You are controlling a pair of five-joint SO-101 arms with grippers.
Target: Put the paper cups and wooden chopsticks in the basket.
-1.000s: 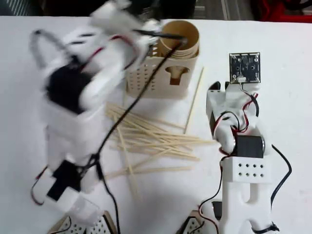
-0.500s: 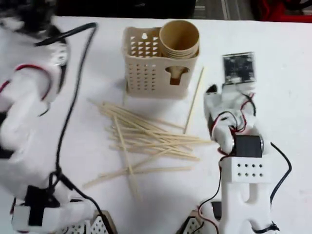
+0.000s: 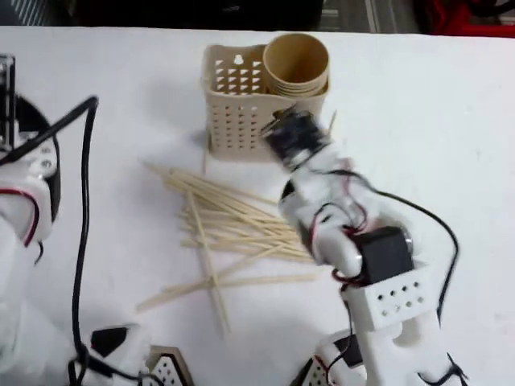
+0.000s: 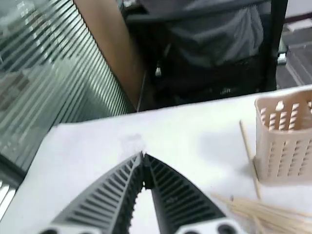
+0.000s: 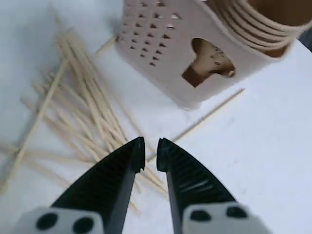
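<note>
You have the stack of paper cups (image 3: pixel 296 63) standing upright inside the perforated beige basket (image 3: pixel 238 108), nested together at one end, rims above the basket wall. The wooden chopsticks (image 3: pixel 233 225) lie outside it, in a loose crossed pile on the white table (image 3: pixel 451 121) just in front of the basket. A single chopstick (image 5: pixel 207 118) lies by itself beside the basket's cut-out side.

Your right end effector (image 5: pixel 150 146) hangs over the near edge of the pile, its jaws parted by a narrow gap and grasping nothing. Your left end effector (image 4: pixel 143 163) is clenched tip to tip on nothing, over bare table well apart from the basket.
</note>
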